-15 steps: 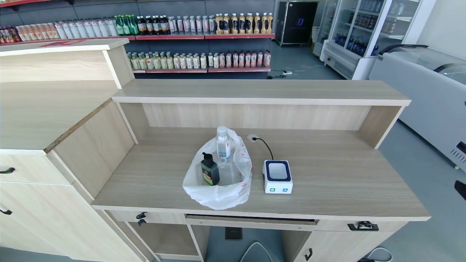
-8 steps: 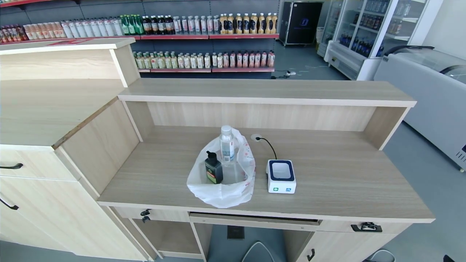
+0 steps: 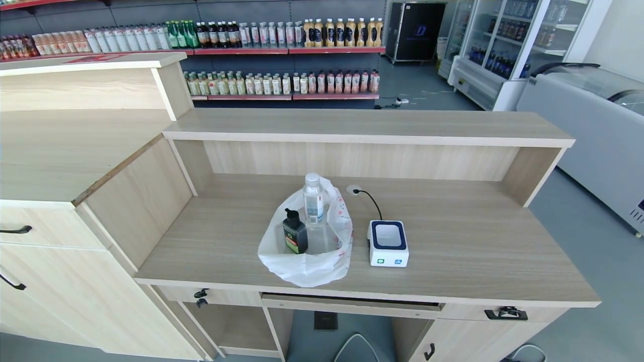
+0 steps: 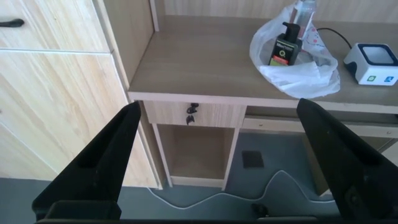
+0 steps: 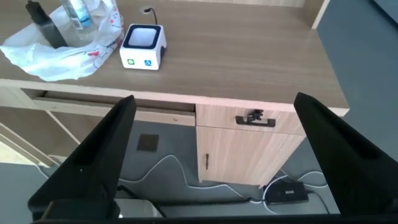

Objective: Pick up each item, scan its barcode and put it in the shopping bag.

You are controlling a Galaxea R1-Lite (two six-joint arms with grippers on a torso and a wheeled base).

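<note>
A white plastic shopping bag (image 3: 307, 259) stands open on the wooden counter (image 3: 453, 241). Inside it stand a clear water bottle (image 3: 313, 198) and a dark pump bottle (image 3: 294, 234), both upright. To the right of the bag sits the white barcode scanner (image 3: 386, 243), its cable running to a hole at the back. My left gripper (image 4: 219, 109) hangs open and empty above and in front of the counter, with the bag (image 4: 298, 65) far ahead of it. My right gripper (image 5: 216, 101) is also open and empty, high in front of the counter, facing the scanner (image 5: 143, 46).
A raised ledge (image 3: 367, 125) runs along the counter's back and a tall cabinet (image 3: 65, 151) stands at the left. Drawers with a keyed lock (image 4: 191, 112) and a black handle (image 5: 255, 118) sit under the counter edge. Shelves of bottles and fridges stand behind.
The head camera shifted slightly a second ago. A dark part of the right arm at the head view's right edge dropped out of sight. The bag, bottles and scanner have not moved.
</note>
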